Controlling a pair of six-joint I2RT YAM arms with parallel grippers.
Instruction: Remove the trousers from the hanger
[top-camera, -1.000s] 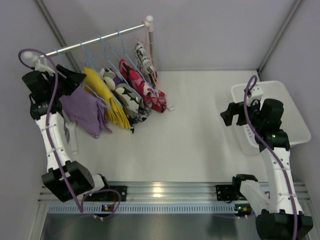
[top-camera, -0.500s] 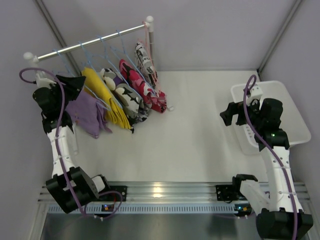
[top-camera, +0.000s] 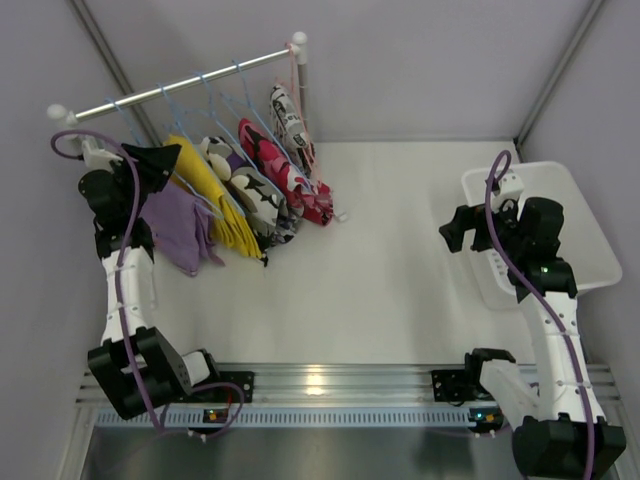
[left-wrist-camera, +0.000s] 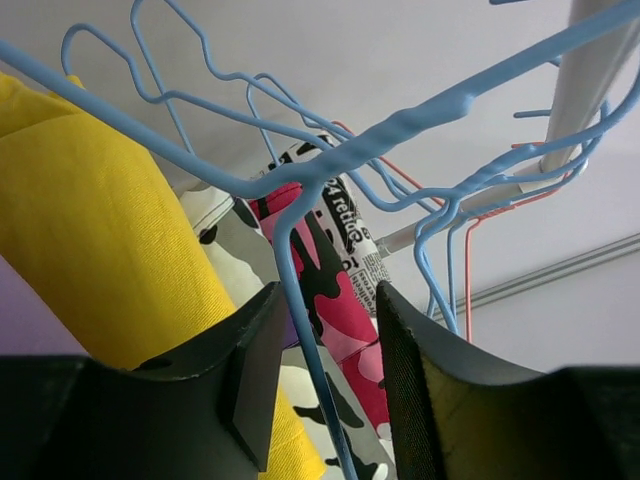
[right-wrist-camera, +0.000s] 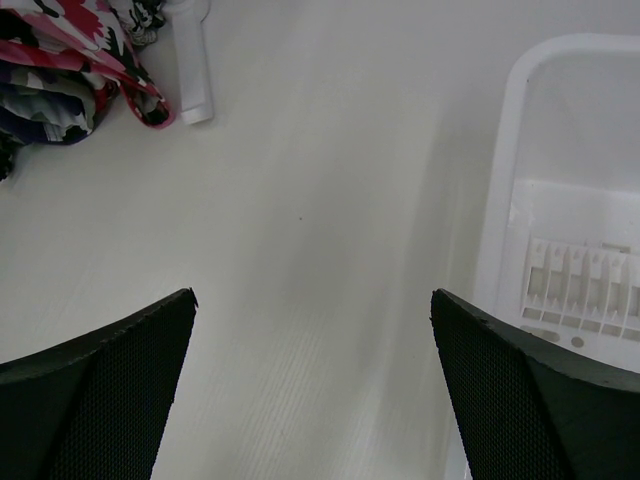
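Note:
Several small trousers hang on blue wire hangers from a silver rail (top-camera: 190, 82): lilac-purple (top-camera: 175, 225), yellow (top-camera: 215, 195), black-and-white print (top-camera: 262, 200) and pink-red print (top-camera: 285, 170). My left gripper (top-camera: 168, 158) is at the top of the lilac pair's hanger. In the left wrist view it (left-wrist-camera: 330, 375) is open, with a blue hanger wire (left-wrist-camera: 310, 330) passing between the jaws, nearer the left one. The yellow trousers (left-wrist-camera: 90, 230) and pink-red trousers (left-wrist-camera: 345, 310) lie beyond it. My right gripper (top-camera: 455, 228) is open and empty above the table (right-wrist-camera: 315, 330).
A white basket (top-camera: 580, 210) stands at the right edge, just right of my right gripper; it also shows in the right wrist view (right-wrist-camera: 510, 150). The rack's white post (right-wrist-camera: 190, 70) stands on the table beside the pink-red trousers. An orange-red hanger (left-wrist-camera: 467, 260) hangs behind the blue ones.
My left arm has shifted slightly right, its gripper staying up at the lilac trousers' hanger. The right arm has not moved.

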